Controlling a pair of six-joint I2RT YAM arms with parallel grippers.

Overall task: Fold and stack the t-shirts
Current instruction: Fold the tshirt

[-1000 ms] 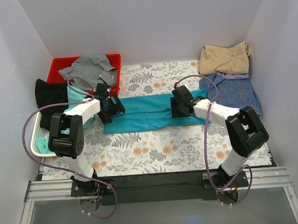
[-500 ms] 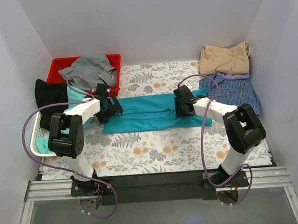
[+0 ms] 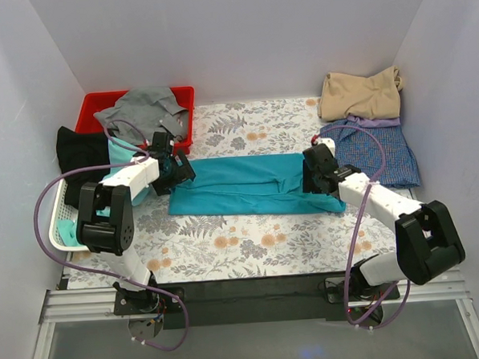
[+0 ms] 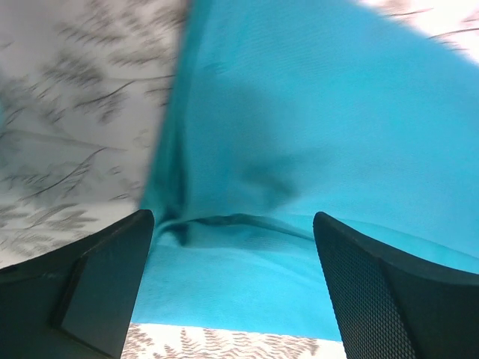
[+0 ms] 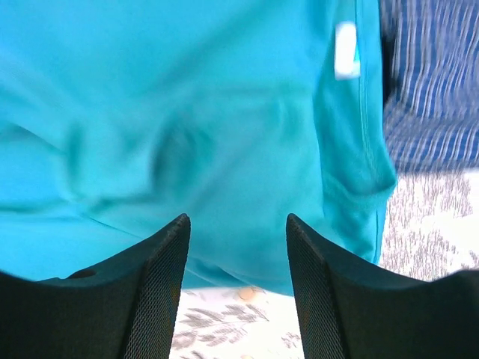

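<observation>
Hovering agape over teal t-shirt (image 3: 244, 186): left hand (image 3: 179, 169), right hand (image 3: 312, 178).

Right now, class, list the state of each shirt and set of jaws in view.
Teal t-shirt: folded into a long strip, flat.
Checked shirt: folded, partly covered.
Tan shirt: folded atop checked shirt.
Grey shirt: crumpled in red bin.
Black shirt: heaped, unfolded.
Left jaws: open.
Right jaws: open.
</observation>
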